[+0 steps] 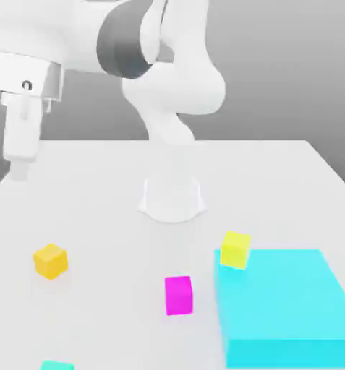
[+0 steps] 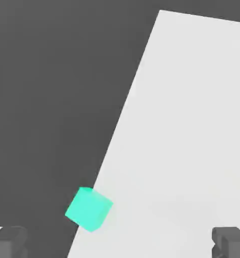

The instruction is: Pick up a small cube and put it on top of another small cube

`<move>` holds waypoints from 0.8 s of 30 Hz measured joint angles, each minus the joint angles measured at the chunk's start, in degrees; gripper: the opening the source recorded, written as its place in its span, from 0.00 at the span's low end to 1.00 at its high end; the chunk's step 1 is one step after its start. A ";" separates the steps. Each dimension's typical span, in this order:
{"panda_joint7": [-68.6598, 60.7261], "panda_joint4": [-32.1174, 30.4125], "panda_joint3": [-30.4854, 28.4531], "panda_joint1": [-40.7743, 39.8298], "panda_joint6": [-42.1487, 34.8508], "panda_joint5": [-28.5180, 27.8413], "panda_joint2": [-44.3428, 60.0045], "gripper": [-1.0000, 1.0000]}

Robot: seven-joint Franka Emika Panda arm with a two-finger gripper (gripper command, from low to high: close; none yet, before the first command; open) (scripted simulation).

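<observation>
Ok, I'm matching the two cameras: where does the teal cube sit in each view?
Exterior view: teal cube at the bottom edge, on the exterior view's left, partly cut off.
Hand view: teal cube at the white table's edge.
Shared landmark: that white table.

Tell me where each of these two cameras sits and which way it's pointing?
Exterior view: off the arm, facing the robot's base across the white table, slightly downward; arm and open hand at its upper left; orange cube on its left.
Hand view: on the hand, looking down past two dark fingertips at the table's edge.
Shared: the table and a teal cube.
</observation>
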 joint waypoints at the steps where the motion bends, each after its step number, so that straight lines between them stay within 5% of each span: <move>1: 2.55 -1.00 -0.25 -1.26 1.04 -0.10 1.51 0.50; 10: 23.37 -9.62 -4.24 -11.48 10.56 1.17 15.25 0.50; 17: 22.71 -7.92 -1.22 -13.19 21.89 4.56 29.36 0.50; 18: 22.59 -7.69 -0.84 -13.54 22.94 4.68 30.64 0.00; 24: 22.58 -7.58 -0.65 -13.73 23.57 4.70 31.27 0.00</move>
